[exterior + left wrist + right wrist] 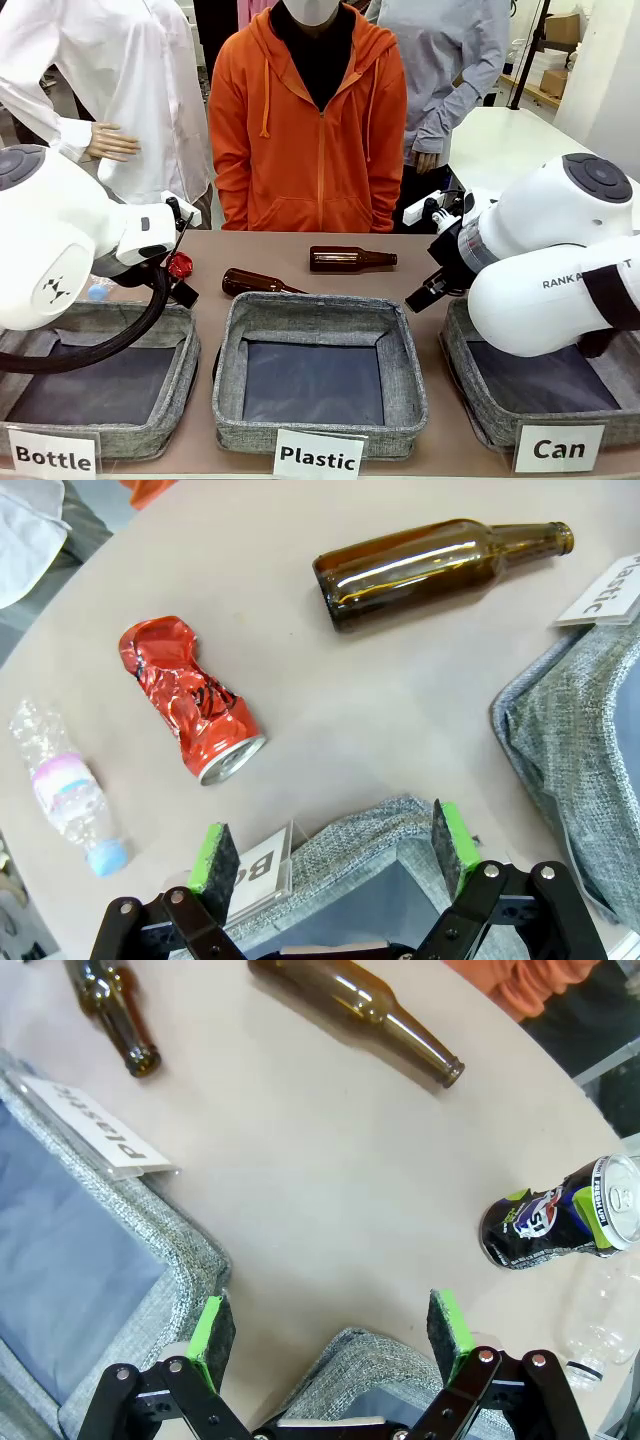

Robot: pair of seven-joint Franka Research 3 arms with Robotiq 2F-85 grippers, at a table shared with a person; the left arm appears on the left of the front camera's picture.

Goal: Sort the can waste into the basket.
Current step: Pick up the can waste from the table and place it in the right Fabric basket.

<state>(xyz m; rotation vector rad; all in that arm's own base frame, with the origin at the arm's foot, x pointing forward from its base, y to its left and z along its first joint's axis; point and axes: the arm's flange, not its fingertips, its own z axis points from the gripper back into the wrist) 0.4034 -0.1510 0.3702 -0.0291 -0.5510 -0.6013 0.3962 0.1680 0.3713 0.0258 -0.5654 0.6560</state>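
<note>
Our left claw (332, 842) and right claw (331, 1332) hang spread and empty near the red can (190, 700) and dark can (555, 1225) lying on the table (400, 710), where a skewed pinch could roll either away.

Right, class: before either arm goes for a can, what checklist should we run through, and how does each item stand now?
1. Left end effector open and empty: ok.
2. Right end effector open and empty: ok.
3. Crushed red can lying free, nothing touching it: ok.
4. Dark can clear of the clear plastic bottle beside it: cannot tell.
5. Can basket unobstructed inside: cannot tell, the right arm covers part of it.
</note>
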